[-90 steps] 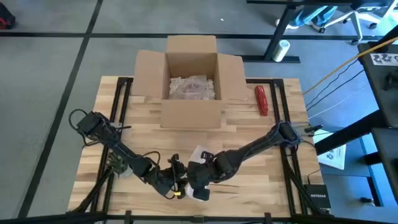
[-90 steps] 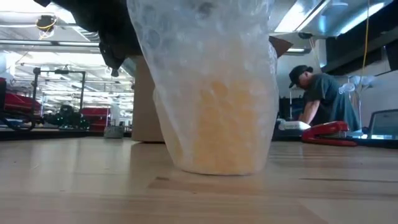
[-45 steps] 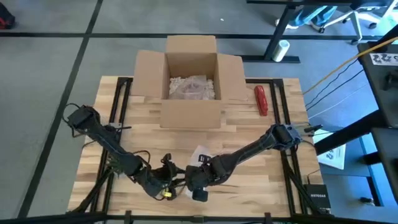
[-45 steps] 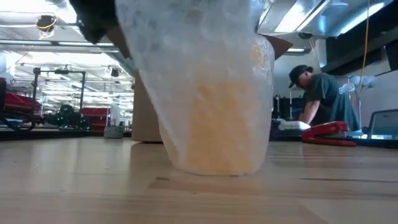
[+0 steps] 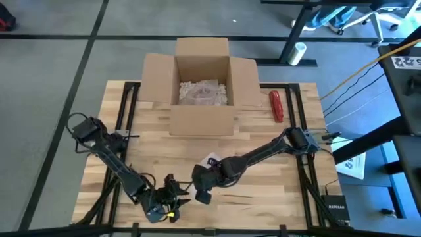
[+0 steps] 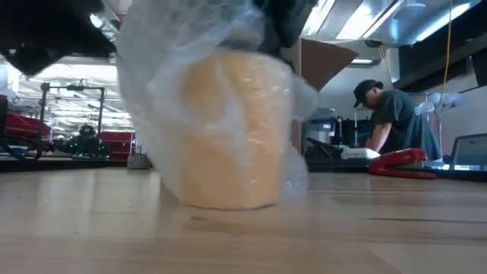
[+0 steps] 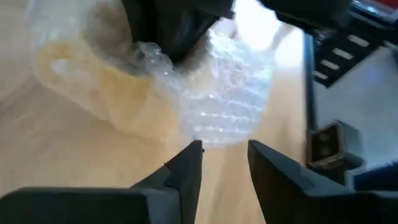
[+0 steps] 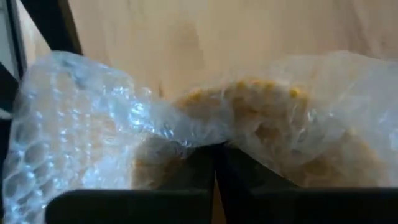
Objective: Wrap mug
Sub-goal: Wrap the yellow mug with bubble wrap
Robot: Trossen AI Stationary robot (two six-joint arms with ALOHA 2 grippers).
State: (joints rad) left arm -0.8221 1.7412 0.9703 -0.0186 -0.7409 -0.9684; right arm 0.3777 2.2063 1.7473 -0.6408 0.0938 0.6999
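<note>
A yellow mug [image 6: 228, 144] stands on its base on the wooden table, near the front edge, covered in clear bubble wrap [image 7: 230, 93]. My right gripper [image 5: 200, 189] is above it, shut on wrap gathered over the mug's top. My left gripper [image 5: 164, 203] stands open a little to the near left of the mug; in the left wrist view [image 7: 224, 155] nothing is between its fingers. From above, the right gripper hides most of the mug. My right gripper pinches a bunched fold of bubble wrap [image 8: 205, 138] between its two fingers, over the mug's rim [image 8: 273, 87]. The fingers come from above, slanting down. The mug [image 8: 286, 149] stays upright with its base on the table, and loose wrap hangs down its sides.
An open cardboard box [image 5: 202, 85] with wrapping inside stands at the far middle. A red tool [image 5: 276, 105] lies to its right. The white piece just beyond the mug is part of its wrap. A person [image 6: 392, 114] works in the room behind the table.
My left gripper has drawn back from the mug toward the table's near left corner. My right gripper has gone toward the table's left edge, sliding the mug along. The wrap that stood tall above the mug now lies folded down over its top.
</note>
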